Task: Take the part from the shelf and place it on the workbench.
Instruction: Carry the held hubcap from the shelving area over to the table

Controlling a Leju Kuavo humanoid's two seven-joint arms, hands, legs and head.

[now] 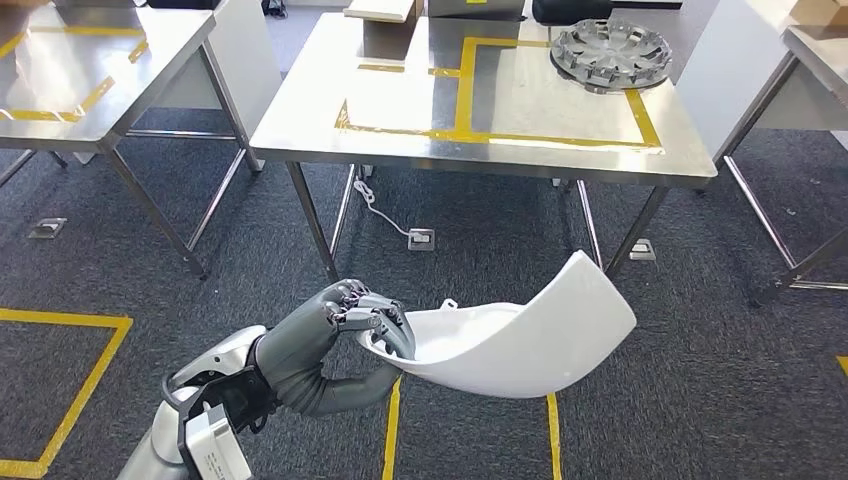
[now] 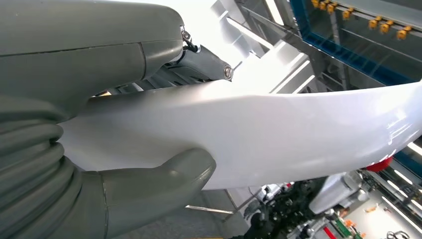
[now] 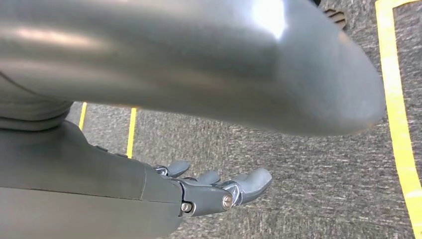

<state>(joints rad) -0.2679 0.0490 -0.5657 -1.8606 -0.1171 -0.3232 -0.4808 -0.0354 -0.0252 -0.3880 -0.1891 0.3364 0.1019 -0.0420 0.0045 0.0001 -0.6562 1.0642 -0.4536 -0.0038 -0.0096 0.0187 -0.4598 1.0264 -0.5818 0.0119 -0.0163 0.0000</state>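
Note:
My left hand grips a curved white part by its near end, low over the carpet in the head view. The part sweeps up and to the right, short of the steel workbench. Up close in the left wrist view, the thumb presses under the white part and the fingers clamp over it. My right hand hangs above the carpet with its fingers stretched out and nothing in them.
The workbench carries yellow tape outlines, a round grey metal disc at its back right and a box at the back. A second steel table stands to the left, another table to the right. Yellow floor lines cross the carpet.

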